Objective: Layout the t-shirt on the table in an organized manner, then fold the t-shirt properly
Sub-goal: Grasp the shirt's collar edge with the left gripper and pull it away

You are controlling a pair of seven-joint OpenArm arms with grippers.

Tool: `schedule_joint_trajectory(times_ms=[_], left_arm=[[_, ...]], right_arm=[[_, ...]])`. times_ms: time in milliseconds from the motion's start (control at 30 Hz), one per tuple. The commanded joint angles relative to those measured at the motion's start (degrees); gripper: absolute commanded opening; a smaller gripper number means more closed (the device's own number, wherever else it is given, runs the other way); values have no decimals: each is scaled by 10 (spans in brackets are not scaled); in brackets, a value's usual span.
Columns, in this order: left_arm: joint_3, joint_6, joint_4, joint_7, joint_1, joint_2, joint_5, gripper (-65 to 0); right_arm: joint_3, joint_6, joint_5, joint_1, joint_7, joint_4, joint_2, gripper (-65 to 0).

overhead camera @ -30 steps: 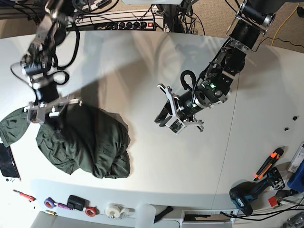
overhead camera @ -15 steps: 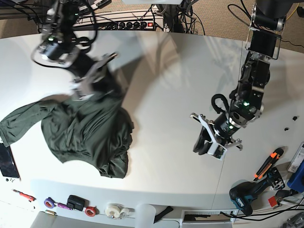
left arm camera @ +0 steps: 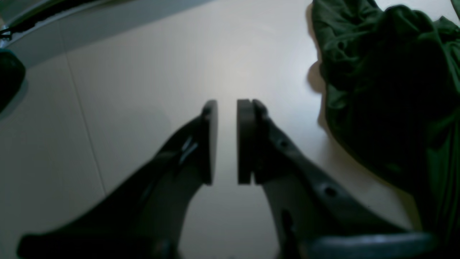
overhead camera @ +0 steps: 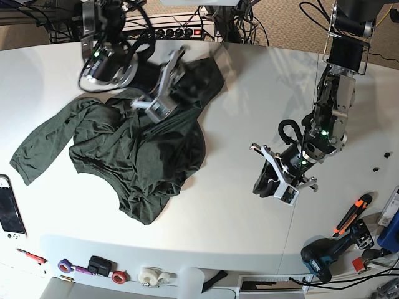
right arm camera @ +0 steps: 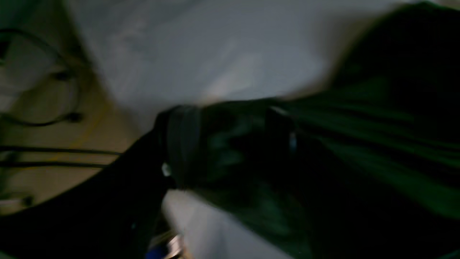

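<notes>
The dark olive t-shirt (overhead camera: 137, 156) lies crumpled and partly spread on the left half of the white table (overhead camera: 237, 237), one sleeve reaching the left edge and one flap flung toward the back. My right gripper (overhead camera: 161, 87) hovers blurred over that back part. In the right wrist view its jaws (right arm camera: 230, 133) stand apart with green cloth (right arm camera: 377, 151) loosely between them. My left gripper (overhead camera: 267, 185) hangs well above bare table right of the shirt. Its pads (left arm camera: 227, 108) are a narrow gap apart with nothing between them, and the shirt (left arm camera: 388, 90) lies off to one side.
A phone (overhead camera: 9, 215) lies at the left edge. Tape rolls and small tools (overhead camera: 112, 271) line the front edge. A drill (overhead camera: 324, 258) and an orange cutter (overhead camera: 352, 215) sit at the front right. A power strip (overhead camera: 168, 31) and cables run along the back.
My right arm swung toward the back and the table's middle, dragging the shirt open and longer, and its jaws have parted. My left arm moved from the table's middle to the right, then held.
</notes>
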Motion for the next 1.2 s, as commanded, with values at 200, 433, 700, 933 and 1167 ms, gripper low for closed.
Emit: schedule_joint_trajectory(times_ms=[200, 433, 700, 933, 1167], left_arm=[[-4, -31, 10, 44, -13, 5, -192, -540], [27, -119, 10, 67, -14, 72, -220, -540], [184, -120, 10, 90, -14, 99, -175, -540], [226, -94, 10, 53, -13, 109, -63, -421], [226, -24, 10, 44, -20, 169, -2, -354]], right_arm=[[151, -56, -108, 76, 145, 9, 3, -359], [212, -107, -146, 168, 149, -126, 3, -593], [211, -89, -148, 270, 162, -420, 23, -650], [211, -117, -165, 307, 170, -466, 50, -650], [211, -117, -167, 306, 155, -466, 49, -650]])
